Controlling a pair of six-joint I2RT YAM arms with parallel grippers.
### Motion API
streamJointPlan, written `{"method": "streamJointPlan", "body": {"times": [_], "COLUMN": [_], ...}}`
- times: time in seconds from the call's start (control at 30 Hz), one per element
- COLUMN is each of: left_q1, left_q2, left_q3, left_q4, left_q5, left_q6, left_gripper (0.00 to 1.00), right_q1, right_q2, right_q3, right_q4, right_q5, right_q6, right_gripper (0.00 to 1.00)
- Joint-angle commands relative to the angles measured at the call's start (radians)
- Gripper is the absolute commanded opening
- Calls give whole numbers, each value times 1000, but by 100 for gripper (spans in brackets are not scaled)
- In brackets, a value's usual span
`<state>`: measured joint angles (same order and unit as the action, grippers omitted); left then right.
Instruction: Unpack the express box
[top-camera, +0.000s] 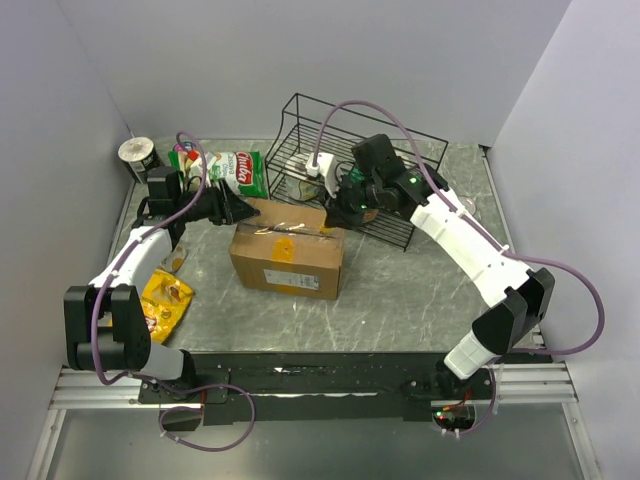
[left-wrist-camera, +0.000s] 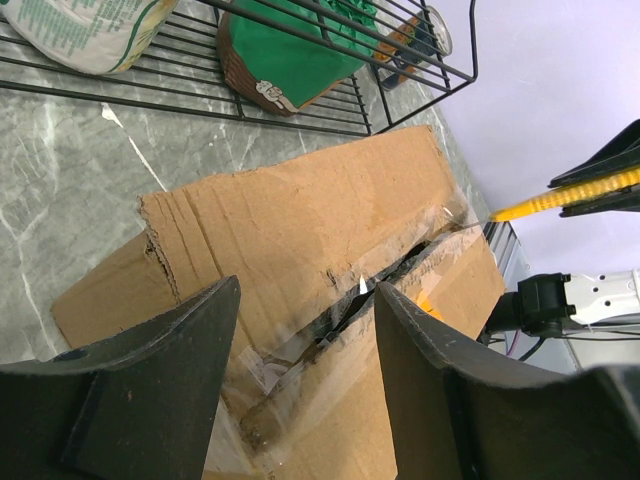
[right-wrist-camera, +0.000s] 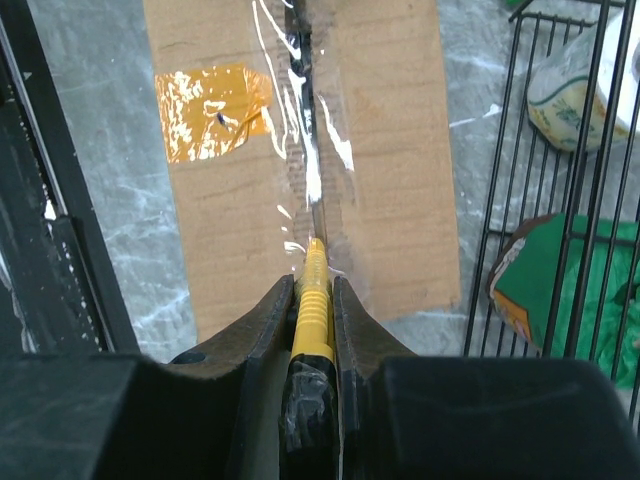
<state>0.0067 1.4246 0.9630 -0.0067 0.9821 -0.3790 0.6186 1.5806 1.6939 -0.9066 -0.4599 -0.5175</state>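
**Express box (top-camera: 288, 262) on the table, flaps down: tape-cutting step, judged early in the unpacking.** Right gripper (right-wrist-camera: 315, 300) clamped tight on a yellow cutter (right-wrist-camera: 313, 265), blade tip set on the clear tape seam (right-wrist-camera: 303, 120) near one end of the box's top; left gripper (left-wrist-camera: 305, 300) poised over the box's opposite end, fingers spread wide, holding nothing; contact with the cardboard cannot be told. Next move, as judged: draw the blade straight and shallow along the seam while the box is steadied. Surface: grey marbled table (top-camera: 420, 300); black wire basket (top-camera: 300, 105) just beyond the box, holding packets; yellow snack bag (top-camera: 165, 300) beside the box's left end; pale plain walls (top-camera: 330, 50) on three sides.
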Motion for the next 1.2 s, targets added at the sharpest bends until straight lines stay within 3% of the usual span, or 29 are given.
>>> {"method": "streamJointPlan", "body": {"times": [0.0,0.5,0.63,0.73,0.83,1.0,1.17], "left_q1": [6,-1,1,-74,-227,-396,-485], "left_q2": [13,16,-39,-133,-153,-127,-93], "left_q3": [-23,-26,86,169,221,85,49], "left_q4": [-41,-47,-29,30,-85,-3,-85], "left_q5": [-54,-50,21,-20,-92,-178,-215], "left_q6": [46,68,100,158,357,461,640], "left_gripper": [63,63,67,70,76,77,76], "right_q1": [-29,-108,-118,-119,-118,-118,-120], "right_q2": [-70,-143,-151,-142,-133,-123,-129], "right_q3": [-25,-141,-158,-129,-115,-106,-112], "right_q4": [-123,-103,-66,-77,-77,-75,-86], "right_q5": [46,61,53,38,33,29,30], "right_q6": [-18,-22,-30,-24,-29,-27,-59], "right_gripper": [0,0,0,0,0,0,0]}}
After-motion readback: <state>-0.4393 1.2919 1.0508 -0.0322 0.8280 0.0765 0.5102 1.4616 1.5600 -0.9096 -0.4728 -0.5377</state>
